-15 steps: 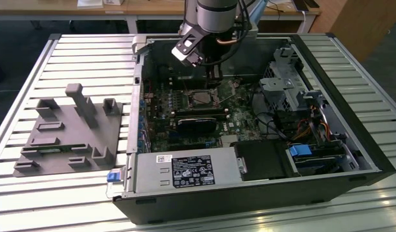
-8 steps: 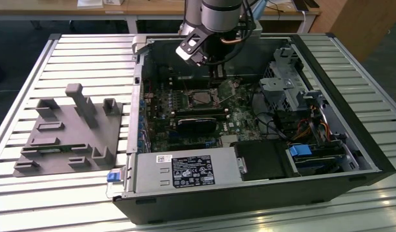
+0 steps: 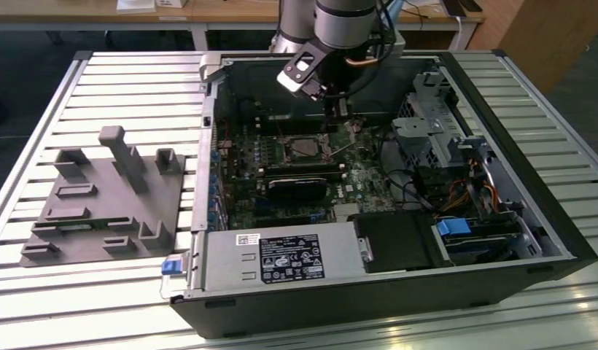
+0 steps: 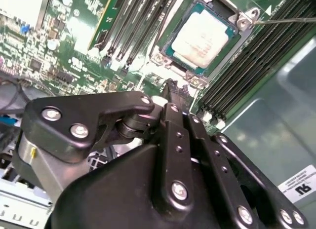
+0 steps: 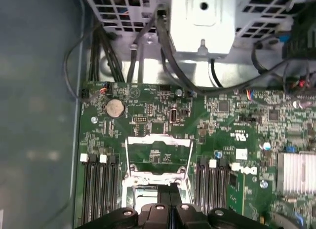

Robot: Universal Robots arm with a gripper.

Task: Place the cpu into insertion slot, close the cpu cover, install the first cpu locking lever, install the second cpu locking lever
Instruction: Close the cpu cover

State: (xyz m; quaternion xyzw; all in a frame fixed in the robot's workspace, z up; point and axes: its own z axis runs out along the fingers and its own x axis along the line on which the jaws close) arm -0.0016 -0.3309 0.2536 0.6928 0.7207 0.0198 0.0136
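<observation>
We are seeing the clenched, empty gripper (image 3: 340, 113) hanging at one o'clock of the slot (image 3: 285, 149) in the exterior view, cpu (image 4: 205, 39) lying flat, squared inside, cover (image 5: 158, 138) raised.

Exterior view overlooks the case (image 3: 377, 310); both wrist views hug its motherboard (image 4: 74, 46) (image 5: 148, 98).

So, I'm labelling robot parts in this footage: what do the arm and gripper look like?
The arm is made of rounded silver-grey tubes, with thin cables, one of them orange, running down beside it. The gripper is black: flat linkage bars pinned with round silver screws, narrowing to a slim tip. A small yellow mark sits on its side.
</observation>
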